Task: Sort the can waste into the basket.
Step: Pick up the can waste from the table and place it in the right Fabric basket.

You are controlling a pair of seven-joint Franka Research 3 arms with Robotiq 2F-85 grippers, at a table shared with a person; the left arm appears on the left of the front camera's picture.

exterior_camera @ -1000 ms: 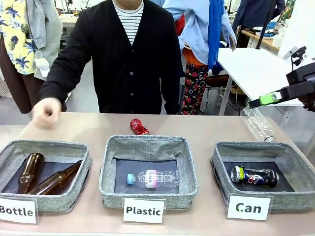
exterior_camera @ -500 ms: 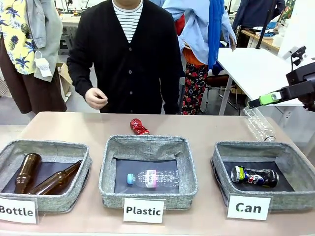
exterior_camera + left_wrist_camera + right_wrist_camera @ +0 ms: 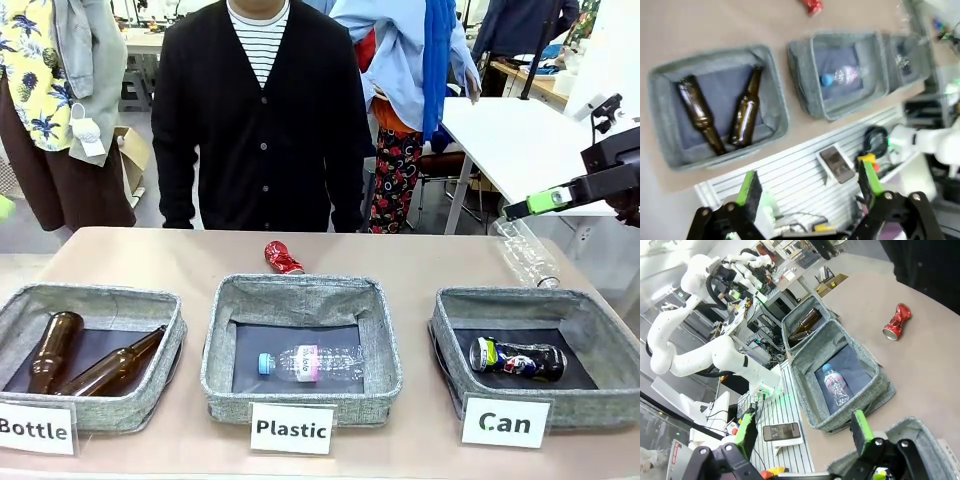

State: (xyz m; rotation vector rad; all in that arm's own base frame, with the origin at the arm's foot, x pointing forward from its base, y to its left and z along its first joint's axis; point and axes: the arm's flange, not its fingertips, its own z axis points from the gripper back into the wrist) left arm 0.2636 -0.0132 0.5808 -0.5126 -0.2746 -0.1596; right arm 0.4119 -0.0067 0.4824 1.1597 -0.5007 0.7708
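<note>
Basket (image 3: 446, 352), grey woven, white "Can" label (image 3: 505, 422) on its front, sits lower right of the front view on the table (image 3: 190, 255). One dark crushed can (image 3: 517, 359) lies on its side on the basket's dark bottom. In the right wrist view the basket corner (image 3: 922, 437) is at bottom right, just past the fingers.

Red crushed can (image 3: 282, 258) lies on the table at centre frame, just behind the Plastic bin (image 3: 300, 291). That bin, centre bottom, holds a clear plastic bottle (image 3: 310, 363). Bottle bin (image 3: 92, 296), lower left, holds two brown glass bottles (image 3: 56, 350). Another clear bottle (image 3: 527, 255) lies on the table behind the basket, toward the right edge.

Right claw (image 3: 804, 432): fingers spread wide, nothing between them, up off the table. Left claw (image 3: 809, 182): spread wide too, empty, high above the bins.

Person (image 3: 262, 110) in a black cardigan stands at the far side, top centre, arms down.
</note>
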